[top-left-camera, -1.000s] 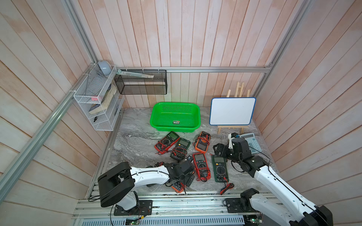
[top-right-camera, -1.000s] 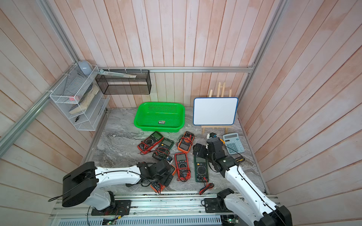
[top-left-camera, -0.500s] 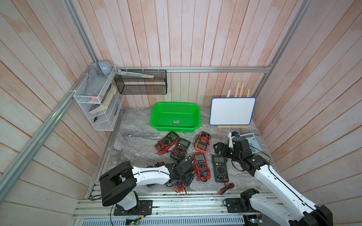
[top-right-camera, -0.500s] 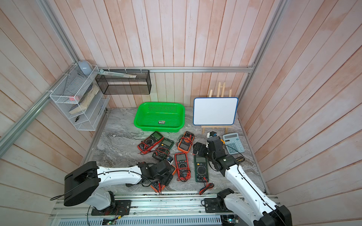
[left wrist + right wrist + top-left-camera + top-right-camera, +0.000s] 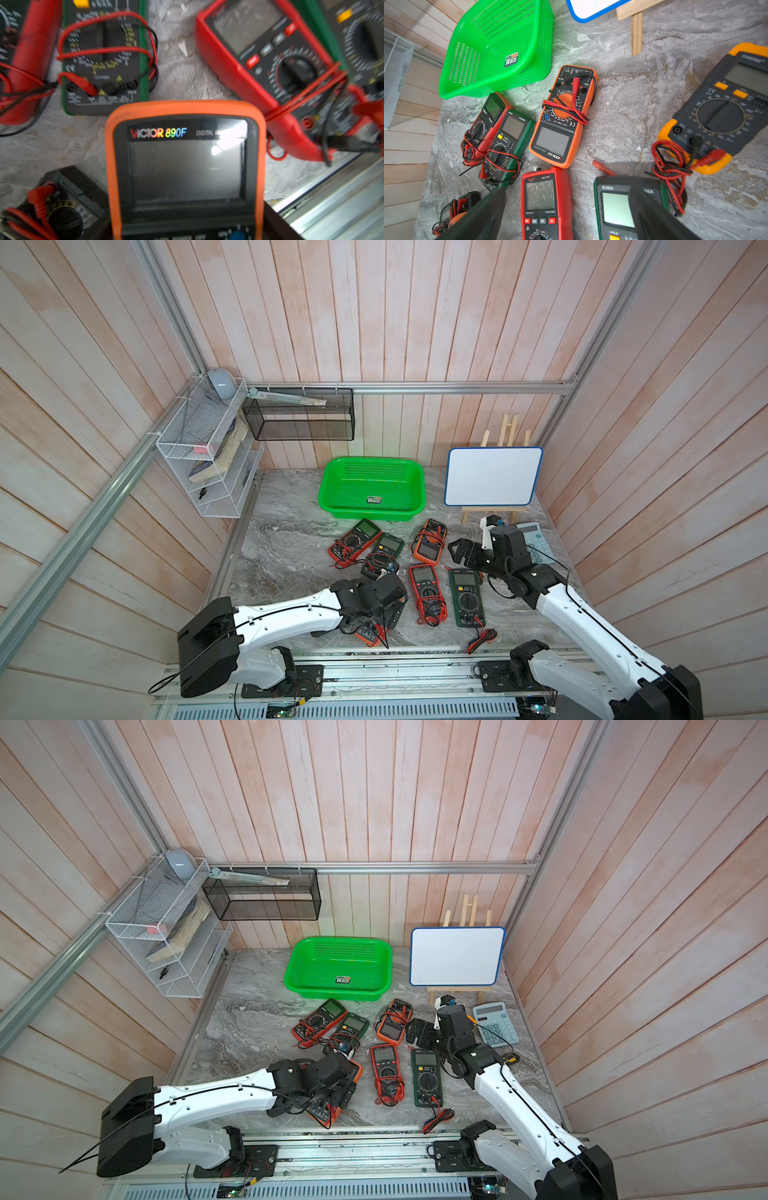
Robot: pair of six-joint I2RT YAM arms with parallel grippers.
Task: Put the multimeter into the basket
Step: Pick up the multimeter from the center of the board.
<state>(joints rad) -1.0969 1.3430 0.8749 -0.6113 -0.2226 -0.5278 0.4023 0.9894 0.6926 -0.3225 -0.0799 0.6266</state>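
**Orange multimeter [image 5: 185, 166] clamped in L end effector [image 5: 381, 621], well apart from basket [image 5: 371, 513]**

L end effector sits low over the orange multimeter. Jaws are set wide and closed on its two long sides. Meter is face up, and its screen shows in the lower middle of the L wrist view. In both top views it's well apart from the green basket, on the side nearest the arm bases, mostly hidden under the wrist. It's lifted off the marble worktop [image 5: 291, 547].

R end effector [image 5: 462, 549] is fully open and holds nothing. Its dark fingers [image 5: 481, 214] spread wide in the R wrist view, above a red multimeter [image 5: 546, 199] and a dark green multimeter [image 5: 612, 205]. It hovers nearer the basket than the L one, toward the whiteboard [image 5: 492, 477].

Basket stands upright on the worktop w/ a label sticker [image 5: 374, 500] inside. Near its front wall lie a red-black meter [image 5: 355, 537], a green meter [image 5: 384, 549] and a second orange meter [image 5: 430, 541], all w/ leads wrapped round.
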